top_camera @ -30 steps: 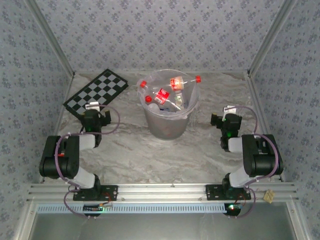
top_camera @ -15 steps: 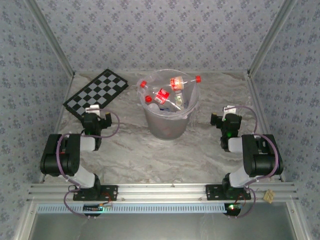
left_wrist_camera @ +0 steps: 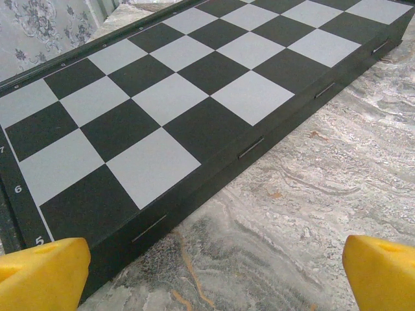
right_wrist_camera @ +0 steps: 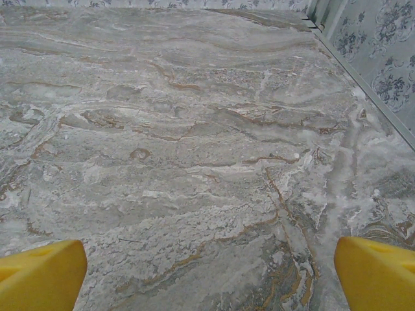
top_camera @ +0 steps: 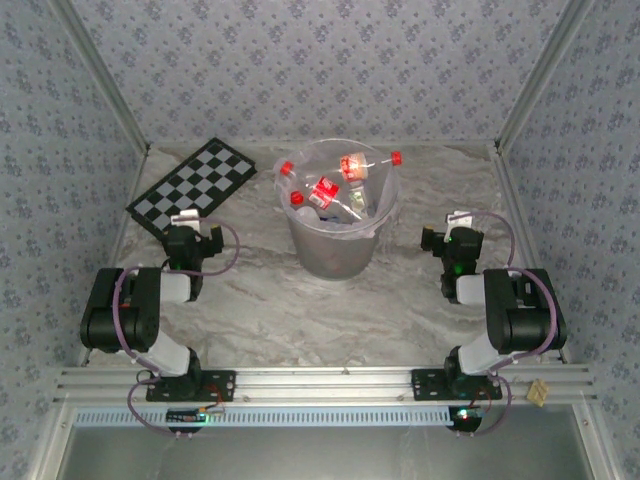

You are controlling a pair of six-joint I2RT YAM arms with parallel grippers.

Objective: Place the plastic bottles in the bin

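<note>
Arms folded low; left hand (left_wrist_camera: 211,275), right hand (right_wrist_camera: 207,275) spread wide

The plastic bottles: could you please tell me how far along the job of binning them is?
Done: several plastic bottles lie in the bin, and the table around it carries just the chequered board. In hand: nothing; the left gripper and right gripper both stand open and empty. Left: apparently nothing, so the job looks finished.

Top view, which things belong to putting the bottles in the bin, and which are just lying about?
Job: plastic bottles, piled in the bin.
Lying about: chequered board, flat on the table left of the bin.
</note>
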